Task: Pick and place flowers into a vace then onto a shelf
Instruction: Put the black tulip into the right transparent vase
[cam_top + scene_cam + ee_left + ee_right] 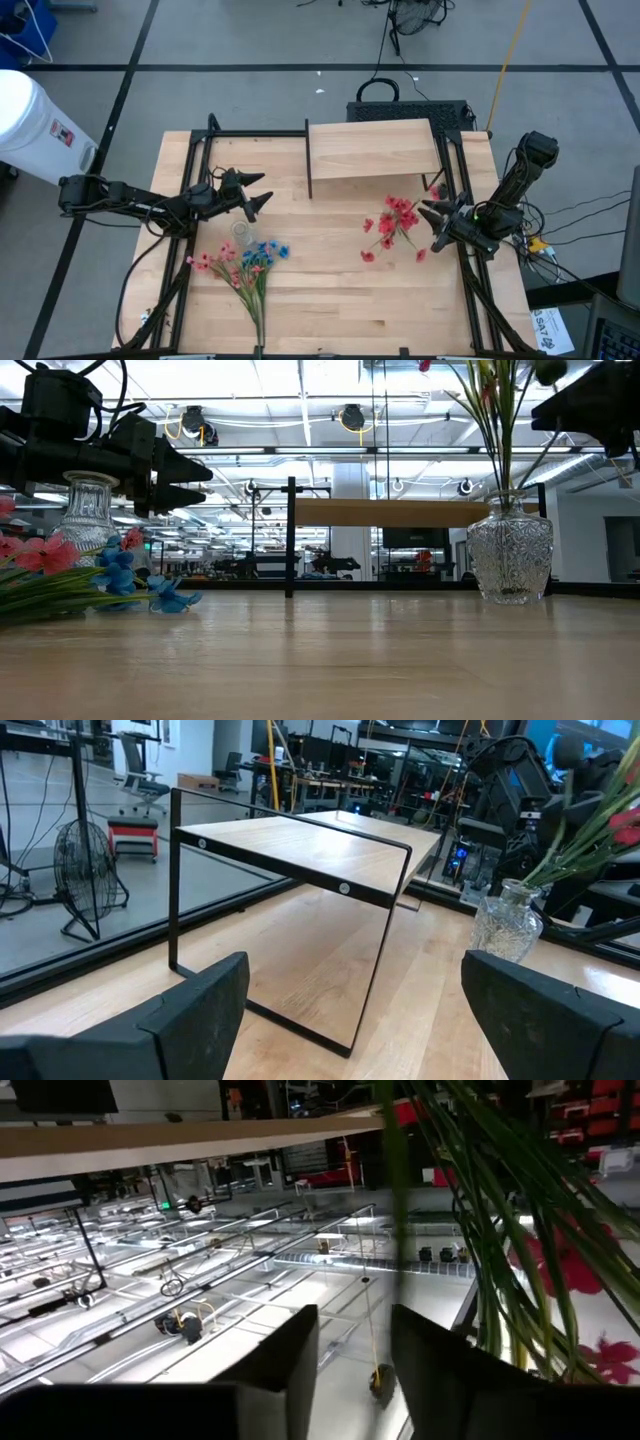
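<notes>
Flowers in two lots: red flowers (398,220) already standing in a cut-glass vase (510,555) on the right of the tabletop (330,300), stems upright and fanned out above its neck; pink and blue flowers (245,262) lying flat on the left, blossoms just beside a second, smaller glass vase (88,510) with nothing in it

Right gripper (428,225) close beside the red stems, above the vase body, fingers parted with a thin green stem between them in its wrist view. Probably lined up to take the filled vase by the neck for the lift to the shelf (370,150), which stands bare at the far middle of the tabletop, near that vase

Left gripper (262,190) spread wide, grasping nothing, hanging above the tabletop near the small vase and pointed toward the shelf. Likely kept high and clear of the loose sprays until needed for picking them up
</notes>
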`<state>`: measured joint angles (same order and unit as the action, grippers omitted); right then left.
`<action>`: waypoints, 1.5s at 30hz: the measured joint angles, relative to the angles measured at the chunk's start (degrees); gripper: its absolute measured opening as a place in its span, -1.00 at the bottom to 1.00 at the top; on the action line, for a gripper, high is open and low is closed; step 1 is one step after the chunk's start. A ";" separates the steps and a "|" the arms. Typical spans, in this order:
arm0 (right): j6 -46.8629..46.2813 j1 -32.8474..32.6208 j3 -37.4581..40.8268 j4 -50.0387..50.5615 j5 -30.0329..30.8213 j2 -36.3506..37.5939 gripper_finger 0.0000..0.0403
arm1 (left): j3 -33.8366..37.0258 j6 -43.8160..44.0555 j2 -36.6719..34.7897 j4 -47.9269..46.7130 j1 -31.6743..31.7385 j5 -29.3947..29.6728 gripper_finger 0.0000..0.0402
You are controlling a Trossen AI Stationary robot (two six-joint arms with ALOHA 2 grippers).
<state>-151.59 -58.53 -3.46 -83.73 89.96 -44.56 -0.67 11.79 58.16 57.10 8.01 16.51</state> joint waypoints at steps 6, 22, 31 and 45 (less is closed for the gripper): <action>2.41 0.00 0.09 0.41 0.02 0.00 -0.07 | 0.00 0.00 0.00 0.02 0.00 0.00 0.82; 8.01 1.47 0.15 4.68 0.02 -0.81 0.70 | 0.00 0.00 0.01 0.01 0.00 0.00 0.82; 14.35 0.64 0.20 5.28 0.02 -0.87 0.66 | 0.00 0.00 0.00 0.02 0.00 0.00 0.82; 10.30 -9.71 0.22 9.26 0.02 -0.90 0.66 | 0.00 0.00 0.01 0.00 0.00 0.00 0.82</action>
<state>-141.29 -68.23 -3.25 -74.47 89.97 -45.45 -0.67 11.79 58.17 57.10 8.01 16.51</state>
